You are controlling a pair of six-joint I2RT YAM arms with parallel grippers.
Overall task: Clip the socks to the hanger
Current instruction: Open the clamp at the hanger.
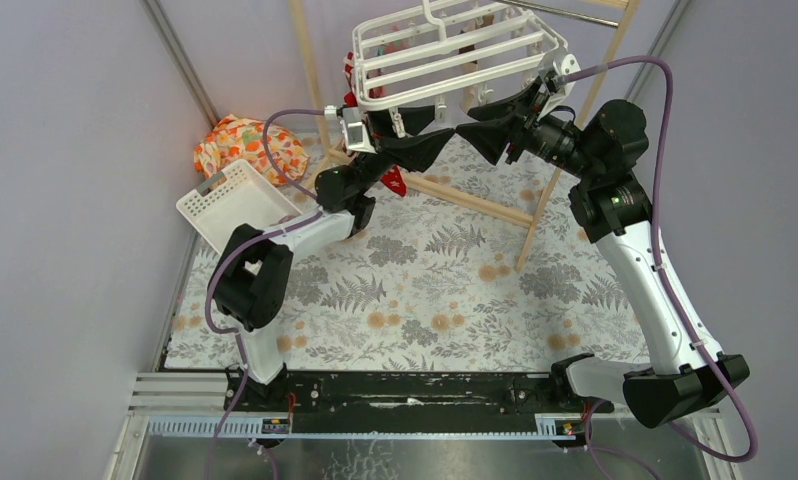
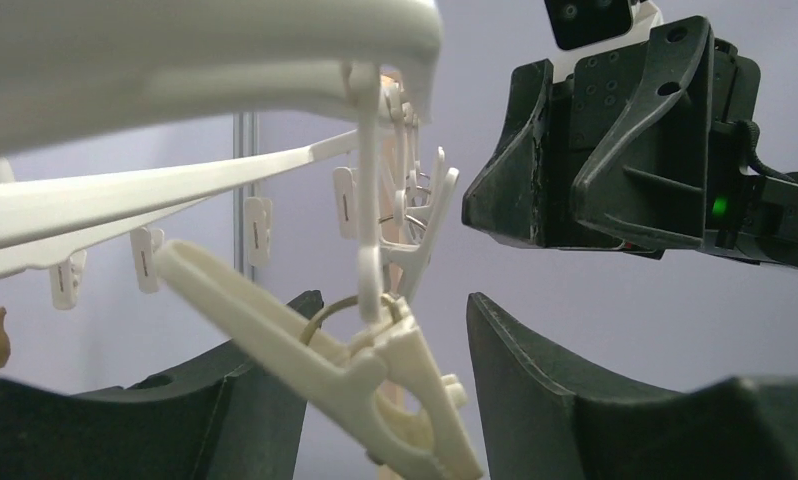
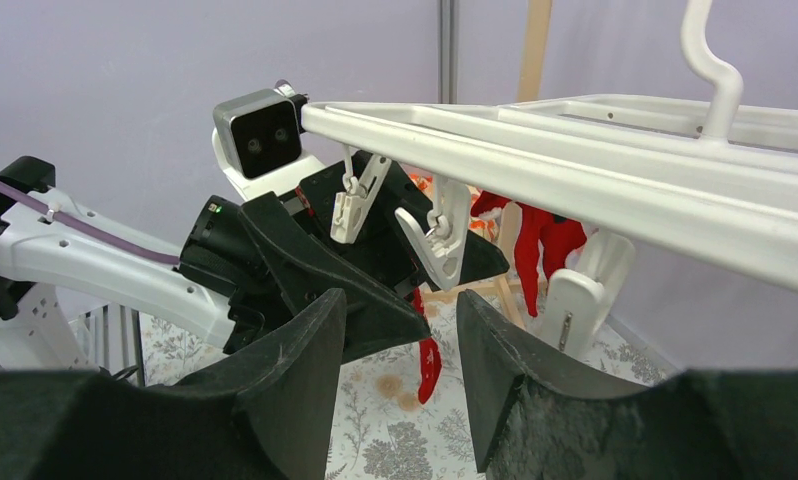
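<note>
Grey-and-tan leaf print covers the bench (image 1: 445,300), where two robot arms meet under the white grid hanger (image 1: 455,45), raised at 12 o'clock among the poles of the wooden rack (image 1: 475,205). A white slotted basket (image 1: 225,205) sits at 9 o'clock, and an orange floral cloth bundle (image 1: 245,145) lies beyond it at 10 o'clock.

The left claw (image 2: 390,310) has its fingers spread to either side of one dangling clip (image 2: 375,370) on the near bar, without pinching it, and nothing lies in its grip. The right claw (image 3: 402,300) faces it from 3 o'clock, likewise spread and carrying nothing, with its tips close under the same bar.

One red sock (image 3: 540,245) hangs beneath the hanger's far side and appears to be pegged already. A second red sock (image 3: 427,360) dangles lower, below the left claw, and the arm hides what holds its top. The striped sock cannot be picked out.

The work appears to be at the clip-handling stage, with a peg lined up but no sock presented to it. The next move seems to call for one claw to squeeze the clip's tails so its mouth opens, while the other brings a sock's cuff up into it. That alignment is fine work: the clip looks free to swing on its ring, and the claws have little room between them.
</note>
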